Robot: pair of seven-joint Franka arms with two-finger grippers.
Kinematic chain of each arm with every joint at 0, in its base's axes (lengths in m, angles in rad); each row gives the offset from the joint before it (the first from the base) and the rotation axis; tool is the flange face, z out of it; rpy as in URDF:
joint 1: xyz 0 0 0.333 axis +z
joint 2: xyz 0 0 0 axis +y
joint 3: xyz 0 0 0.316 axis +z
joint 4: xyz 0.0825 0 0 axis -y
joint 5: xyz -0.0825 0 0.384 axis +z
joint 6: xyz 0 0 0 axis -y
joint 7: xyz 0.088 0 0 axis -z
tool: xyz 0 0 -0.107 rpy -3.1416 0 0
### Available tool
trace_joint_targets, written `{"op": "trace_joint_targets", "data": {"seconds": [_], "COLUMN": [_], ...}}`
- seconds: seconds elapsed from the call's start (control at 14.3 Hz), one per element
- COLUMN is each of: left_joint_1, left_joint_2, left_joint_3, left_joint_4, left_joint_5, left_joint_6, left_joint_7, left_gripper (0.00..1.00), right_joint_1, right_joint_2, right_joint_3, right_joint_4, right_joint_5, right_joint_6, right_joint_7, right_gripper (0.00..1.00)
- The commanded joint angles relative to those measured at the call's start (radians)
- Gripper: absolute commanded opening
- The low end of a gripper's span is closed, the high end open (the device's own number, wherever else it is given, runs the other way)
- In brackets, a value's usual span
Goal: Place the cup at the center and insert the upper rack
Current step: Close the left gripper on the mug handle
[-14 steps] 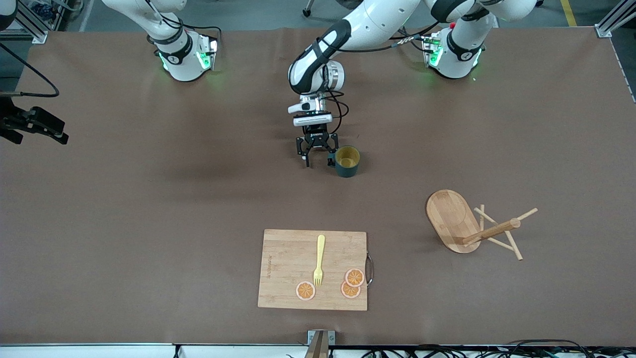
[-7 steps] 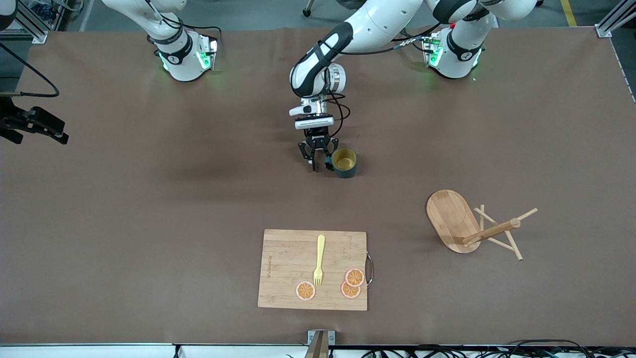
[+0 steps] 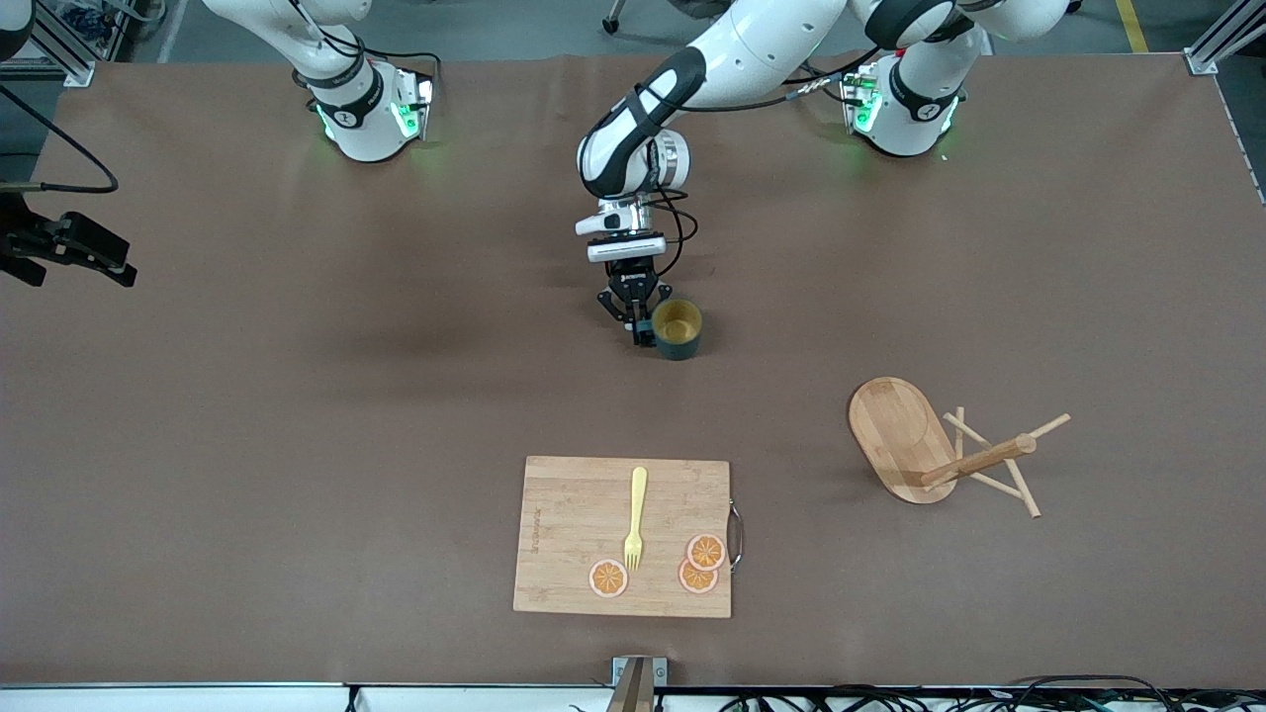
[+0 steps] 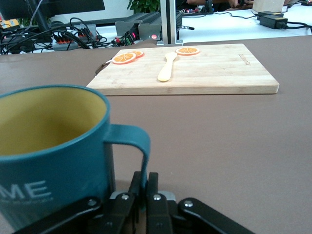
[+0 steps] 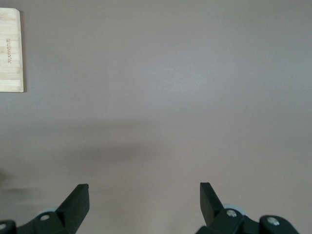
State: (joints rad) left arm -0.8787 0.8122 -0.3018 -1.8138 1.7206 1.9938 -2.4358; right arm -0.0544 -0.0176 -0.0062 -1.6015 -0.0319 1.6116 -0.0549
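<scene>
Brown table (image 3: 297, 445) carries the cup (image 3: 678, 327) near its middle, upright, its lettering cut off in the left wrist view. Left gripper (image 3: 638, 316) is pinched tight on the cup's handle. Upper rack (image 3: 935, 445) lies tipped over toward the left arm's end. Right gripper (image 5: 144, 197) waits, fingers spread wide and empty; the front view shows it at its left edge.

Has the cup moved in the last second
Yes. The cup, held by its handle in the left gripper, has shifted toward the cutting board and slightly toward the right arm's end of the table.
</scene>
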Motion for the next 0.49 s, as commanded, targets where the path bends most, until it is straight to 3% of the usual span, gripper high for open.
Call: {"op": "trace_joint_targets", "data": {"seconds": [0.0,0.42], "left_joint_1": [0.018,0.066], "left_joint_2": [-0.021,-0.103], "left_joint_3": [-0.011,-0.013], "left_joint_4": [0.030,0.129], "left_joint_5": [-0.061,-0.355], "left_joint_6": [0.025,0.112], "left_joint_7": [0.012,0.075], "left_gripper": [0.00,0.00], "right_joint_1": [-0.001,0.001], "right_joint_2": [-0.002,-0.002], "right_joint_3": [0.002,0.002], "right_joint_4": [0.000,0.003], "right_joint_5": [0.012,0.012], "right_joint_6": [-0.007,-0.006], "right_joint_7": [-0.005,-0.005], "right_gripper": [1.00,1.00]}}
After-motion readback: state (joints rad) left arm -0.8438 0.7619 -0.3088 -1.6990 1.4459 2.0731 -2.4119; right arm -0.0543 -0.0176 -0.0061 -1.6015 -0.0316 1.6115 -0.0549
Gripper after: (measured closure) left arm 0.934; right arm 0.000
